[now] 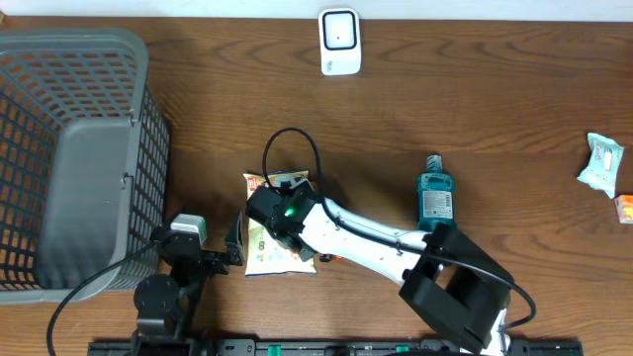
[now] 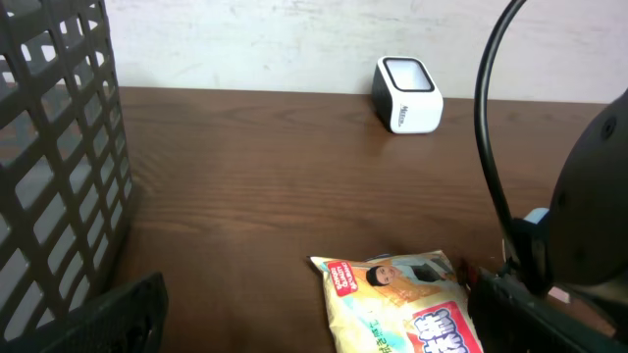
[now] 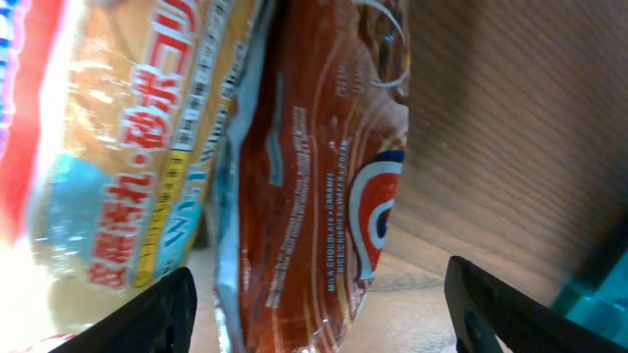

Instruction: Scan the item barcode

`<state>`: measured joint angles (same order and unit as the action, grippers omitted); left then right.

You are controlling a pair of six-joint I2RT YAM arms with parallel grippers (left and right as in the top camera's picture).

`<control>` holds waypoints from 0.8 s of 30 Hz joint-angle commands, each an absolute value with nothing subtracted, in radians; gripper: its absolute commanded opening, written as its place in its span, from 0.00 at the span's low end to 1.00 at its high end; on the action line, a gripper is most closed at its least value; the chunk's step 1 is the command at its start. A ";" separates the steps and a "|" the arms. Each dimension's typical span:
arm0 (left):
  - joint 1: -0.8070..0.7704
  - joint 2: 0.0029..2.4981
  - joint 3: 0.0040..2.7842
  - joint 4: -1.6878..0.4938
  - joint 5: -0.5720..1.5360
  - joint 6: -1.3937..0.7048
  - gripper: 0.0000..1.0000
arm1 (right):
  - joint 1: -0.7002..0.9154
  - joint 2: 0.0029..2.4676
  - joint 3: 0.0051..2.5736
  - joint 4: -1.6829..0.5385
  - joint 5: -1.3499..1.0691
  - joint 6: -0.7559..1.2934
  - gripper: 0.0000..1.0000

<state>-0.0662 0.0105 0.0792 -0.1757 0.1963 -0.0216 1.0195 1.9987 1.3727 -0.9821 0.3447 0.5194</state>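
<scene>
- Brown wrapper [image 3: 314, 196], closest to the right wrist camera, fills the middle of that view. Its long axis runs up the frame, and one long edge lies against the yellow snack bag [image 3: 108, 147].
- Right gripper [image 3: 324, 314] stands with its jaws wide. One dark fingertip [image 3: 162, 314] is at the left and the other at the right, with the brown wrapper in the gap between them. No pad is seen pressing on the wrapper.
- Grey mesh basket [image 1: 148, 119] stands at the left side of the table [image 1: 475, 89].
- Left gripper [image 1: 229, 247] is held raised, between the basket and the snack bag, just beside the bag's left edge. Its jaws are spread fully and hold nothing.
- From overhead the snack bag [image 1: 272, 237] lies flat near the middle of the table's near side. Its long axis runs from the near edge toward the far edge, and its red-labelled end points away toward the scanner. The right arm's wrist covers its right part.
- White scanner [image 1: 339, 42] stands at the far edge, well apart from the bag. In the left wrist view its dark window tilts upward.
- Teal mouthwash bottle [image 1: 435, 198] lies to the right of the arm, with its cap toward the far edge.
- Two small packets [image 1: 601, 163] lie at the far right edge.
</scene>
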 commanded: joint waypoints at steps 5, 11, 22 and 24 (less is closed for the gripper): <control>-0.062 0.005 0.063 -0.200 0.194 -0.008 0.98 | 1.028 2.019 1.359 -0.976 0.414 0.538 0.74; -0.062 0.005 0.063 -0.200 0.194 -0.008 0.98 | 1.028 2.083 1.359 -0.928 0.429 0.519 0.73; -0.062 0.005 0.063 -0.200 0.194 -0.008 0.98 | 1.027 2.173 1.359 -0.866 0.556 0.498 0.34; -0.062 0.005 0.063 -0.200 0.194 -0.008 0.98 | 1.020 2.180 1.359 -0.847 0.554 0.492 0.24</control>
<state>-0.0650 0.0105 0.0792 -0.1764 0.1829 -0.0208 1.0271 2.1143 1.3853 -0.8654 0.5819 0.4988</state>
